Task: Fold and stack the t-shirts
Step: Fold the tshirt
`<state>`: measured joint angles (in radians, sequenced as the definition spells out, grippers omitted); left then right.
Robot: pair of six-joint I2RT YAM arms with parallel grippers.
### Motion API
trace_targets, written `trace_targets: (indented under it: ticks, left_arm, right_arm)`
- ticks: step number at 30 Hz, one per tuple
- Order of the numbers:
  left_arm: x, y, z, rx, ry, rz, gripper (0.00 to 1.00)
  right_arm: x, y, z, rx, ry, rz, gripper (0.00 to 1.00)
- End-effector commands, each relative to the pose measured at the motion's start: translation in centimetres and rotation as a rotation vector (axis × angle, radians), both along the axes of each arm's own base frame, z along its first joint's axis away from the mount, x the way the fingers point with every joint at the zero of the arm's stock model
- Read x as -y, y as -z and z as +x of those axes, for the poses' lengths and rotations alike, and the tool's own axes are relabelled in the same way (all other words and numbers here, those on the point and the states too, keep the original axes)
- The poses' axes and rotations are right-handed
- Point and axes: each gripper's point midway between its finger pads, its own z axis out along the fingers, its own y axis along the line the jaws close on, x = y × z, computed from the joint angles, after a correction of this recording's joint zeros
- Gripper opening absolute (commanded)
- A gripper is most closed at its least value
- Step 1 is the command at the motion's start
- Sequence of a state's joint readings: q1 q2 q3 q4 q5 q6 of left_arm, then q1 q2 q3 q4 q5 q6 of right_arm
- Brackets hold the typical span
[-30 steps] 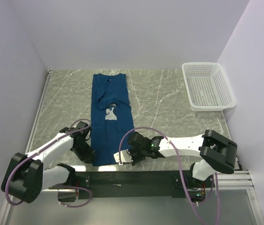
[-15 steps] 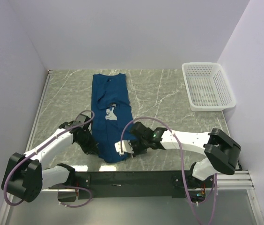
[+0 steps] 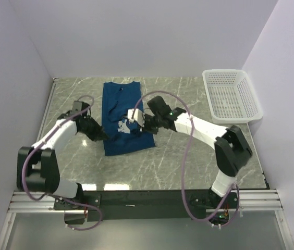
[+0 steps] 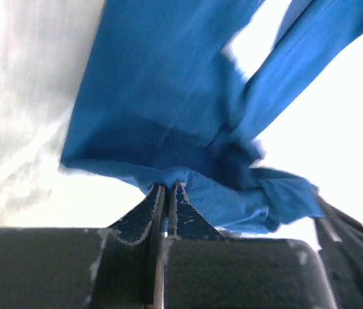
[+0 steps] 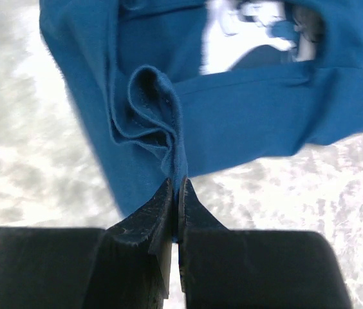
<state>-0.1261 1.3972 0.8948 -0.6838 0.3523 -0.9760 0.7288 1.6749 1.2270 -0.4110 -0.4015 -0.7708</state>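
From above, the dark blue t-shirt (image 3: 121, 99) lies centre-left on the table (image 3: 188, 156), an arm at each side. Left wrist view: the left gripper (image 4: 167, 193) pinches blue hem at lower centre. Right wrist view: the right gripper (image 5: 176, 193) clamps a bunched fold, lower centre.

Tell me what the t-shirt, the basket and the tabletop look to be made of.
The t-shirt: soft matte knit fabric, likely cotton; it drapes and bunches in folds.
The basket: white, likely plastic; rigid open mesh walls.
The tabletop: grey-green marble look with white veins, perhaps laminate.
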Motion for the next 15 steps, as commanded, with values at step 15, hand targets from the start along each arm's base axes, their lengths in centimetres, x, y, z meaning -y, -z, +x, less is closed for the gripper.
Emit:
trace_targets:
  ticks: [15]
  left_arm:
    - [-3.9, -1.8, 14.2, 0.157, -0.043, -0.011, 0.0]
  right_arm:
    - [-3.6, -1.1, 10.9, -0.013, 0.242, 0.086, 0.0]
